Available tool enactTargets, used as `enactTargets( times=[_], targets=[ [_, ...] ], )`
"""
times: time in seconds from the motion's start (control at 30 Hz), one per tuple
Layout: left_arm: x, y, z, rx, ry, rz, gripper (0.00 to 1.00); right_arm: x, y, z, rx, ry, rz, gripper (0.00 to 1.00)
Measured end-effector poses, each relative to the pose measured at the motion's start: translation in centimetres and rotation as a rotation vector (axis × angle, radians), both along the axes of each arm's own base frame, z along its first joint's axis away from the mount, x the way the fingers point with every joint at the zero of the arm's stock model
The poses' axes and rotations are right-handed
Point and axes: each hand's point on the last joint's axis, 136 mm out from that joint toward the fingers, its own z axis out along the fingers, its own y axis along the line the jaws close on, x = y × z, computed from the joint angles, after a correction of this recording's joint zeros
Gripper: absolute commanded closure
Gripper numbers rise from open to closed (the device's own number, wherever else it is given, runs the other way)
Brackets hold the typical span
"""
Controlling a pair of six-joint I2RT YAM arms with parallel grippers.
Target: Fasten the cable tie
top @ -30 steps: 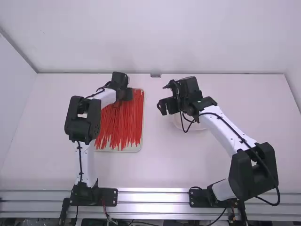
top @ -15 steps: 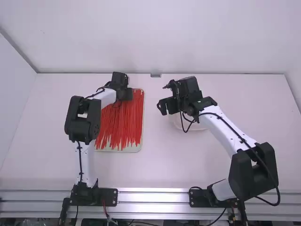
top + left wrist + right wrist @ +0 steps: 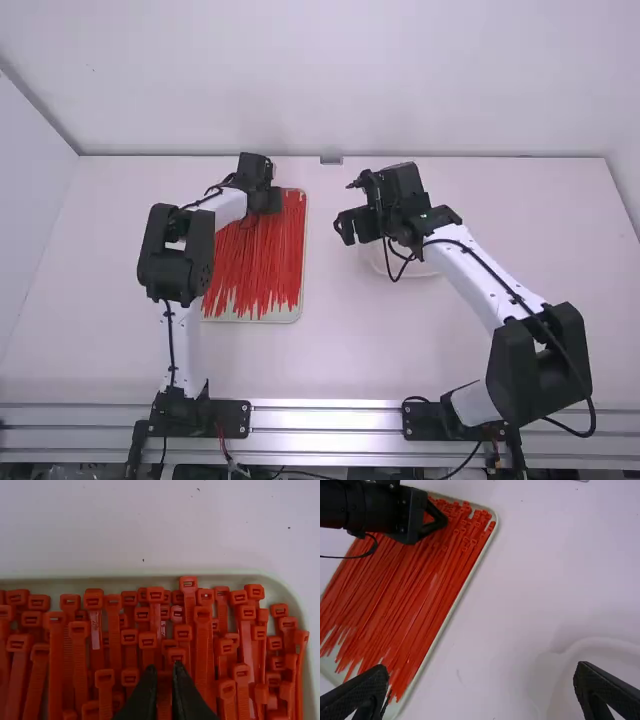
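— Where was the right claw?
— Spread wide and empty above the white table, with a pale translucent tub just beside it.
— And the left claw?
— Farther off, narrowed onto one orange plastic cable tie, among the heap lying in the cream flat tray beneath it.

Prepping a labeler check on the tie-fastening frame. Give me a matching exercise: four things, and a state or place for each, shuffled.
Things:
1. left tool
2. right tool
3. ties
4. bowl

States:
A. wide open, above bare table
B. clear, below the right arm
C. red, piled in the tray
D. pinched on a strap among the tie heads

Pairs: 1-D, 2-A, 3-C, 4-B
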Motion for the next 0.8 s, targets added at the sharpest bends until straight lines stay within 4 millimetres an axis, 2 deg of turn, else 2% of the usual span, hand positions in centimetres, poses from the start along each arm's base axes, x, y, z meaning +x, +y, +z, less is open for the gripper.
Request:
enactTargets(
  times=[0.33,0.5,0.6,0.7,0.8],
  targets=[
    [0.4,0.0,0.3,-0.002,-0.019,0.001,0.98,-0.1,0.0,0.0,-0.001,0.003,0.000,0.01],
    [-0.6,0.3,-0.2,0.005,0.041,0.005,0.98,0.0,0.0,0.0,0.000,0.002,0.000,0.02],
    [-0.3,0.2,0.7,0.005,0.046,0.004,0.98,0.0,0.0,0.0,0.000,0.002,0.000,0.01],
    [1.2,0.1,3.1,0.001,0.009,0.004,0.98,0.0,0.0,0.0,-0.001,0.002,0.001,0.02],
    [1.6,0.0,4.4,0.004,-0.002,-0.002,0.98,0.0,0.0,0.0,0.000,0.001,0.000,0.02]
  ],
)
